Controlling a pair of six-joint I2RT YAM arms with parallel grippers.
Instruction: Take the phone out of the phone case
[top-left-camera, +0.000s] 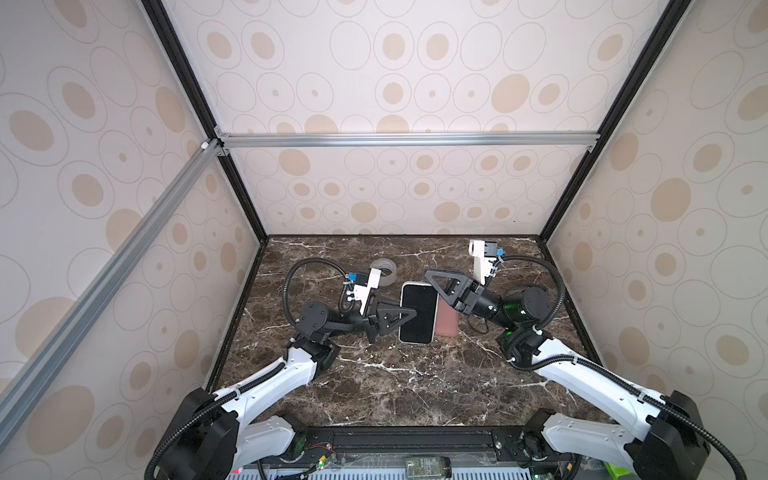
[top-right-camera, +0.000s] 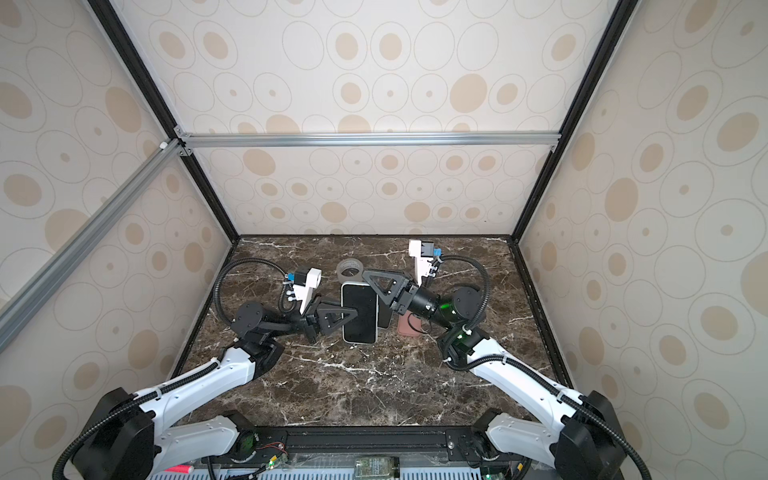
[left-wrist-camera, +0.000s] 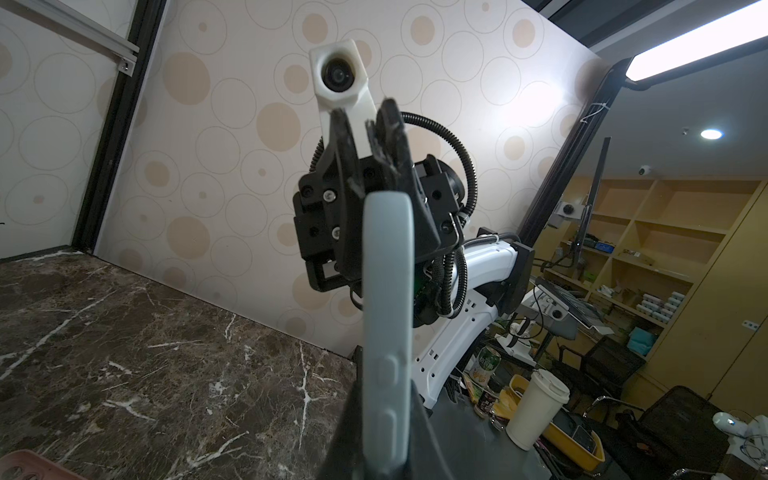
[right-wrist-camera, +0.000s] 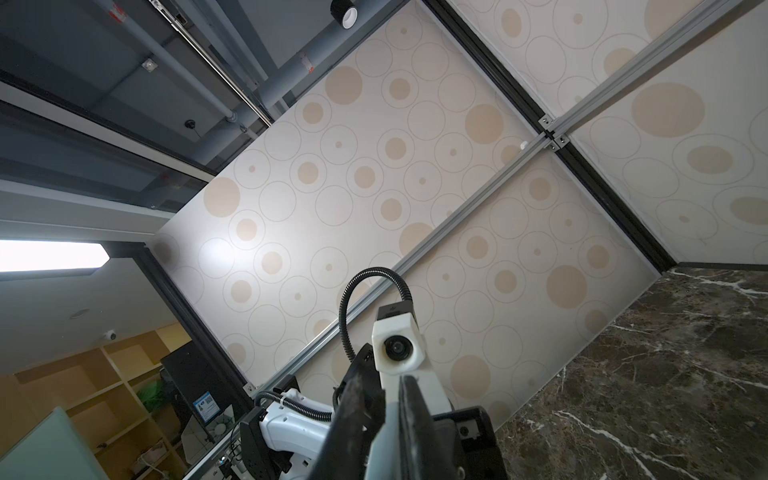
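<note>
Two grippers flank the white-rimmed black-screen phone (top-left-camera: 415, 332) across its long axis: left gripper (top-left-camera: 409, 313) clamps one long edge, right gripper (left-wrist-camera: 365, 116) clamps the other.

White arm shells (top-left-camera: 291, 365), black joints (top-left-camera: 313, 318), ribbed cables (right-wrist-camera: 373, 270), triangular black fingers (left-wrist-camera: 347, 158)

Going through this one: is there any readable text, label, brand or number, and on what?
Nothing here can be read.
Too blurred: bottle label, at the near edge in both top views.
Too small: print on the can, left wrist view.
Too small: blue sticker, right wrist view.
No text: phone, screen dark.
</note>
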